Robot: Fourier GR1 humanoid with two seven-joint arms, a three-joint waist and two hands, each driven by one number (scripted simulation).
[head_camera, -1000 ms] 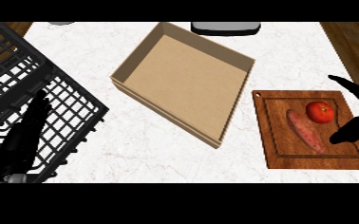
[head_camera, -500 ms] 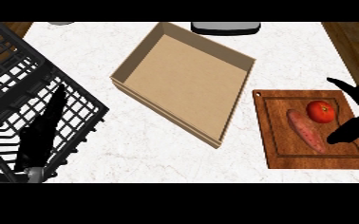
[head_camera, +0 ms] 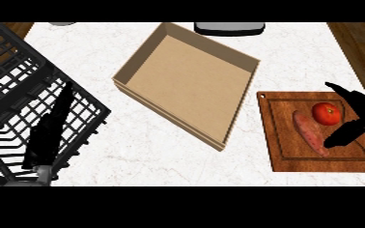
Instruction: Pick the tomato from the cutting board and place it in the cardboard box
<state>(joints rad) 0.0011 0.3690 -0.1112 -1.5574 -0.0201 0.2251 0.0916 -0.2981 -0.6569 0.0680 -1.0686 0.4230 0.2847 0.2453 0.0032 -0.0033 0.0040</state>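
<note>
Head view: at the counter's right edge, the right hand's fingers are spread wide, one dark part above the tomato and one below it, so the tomato sits in the gap between them. I cannot tell whether either part touches it. The tomato lies on the cutting board, towards the board's far right corner. Just beside it, to the left and nearer, a sweet potato lies lengthwise, its near end under the lower part of the hand. The board sits at the counter's right side. Left of it, apart from the board, the cardboard box stands open and turned at an angle in the counter's middle. At the left edge, the left hand lies over a black wire dish rack, its fingers straight and pressed together, pointing away. A grey object shows at the far edge.
</note>
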